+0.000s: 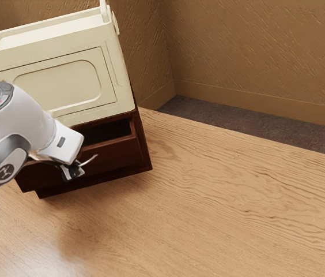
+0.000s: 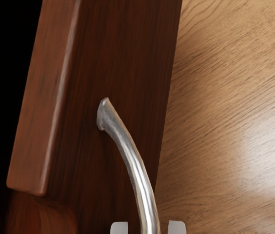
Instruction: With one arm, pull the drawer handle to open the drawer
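Because its metal looked slick and rigid, the handle (image 2: pixel 136 168) warranted a mid-bar hold; gripper (image 2: pixel 148 227) stood open, 2 fingertips astride; drawer (image 2: pixel 123 58) was ajar, probably light.

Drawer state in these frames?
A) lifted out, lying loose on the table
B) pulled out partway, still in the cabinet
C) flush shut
B: in the exterior view a dark opening shows behind the front of the drawer, which stands out while still seated in the cabinet.
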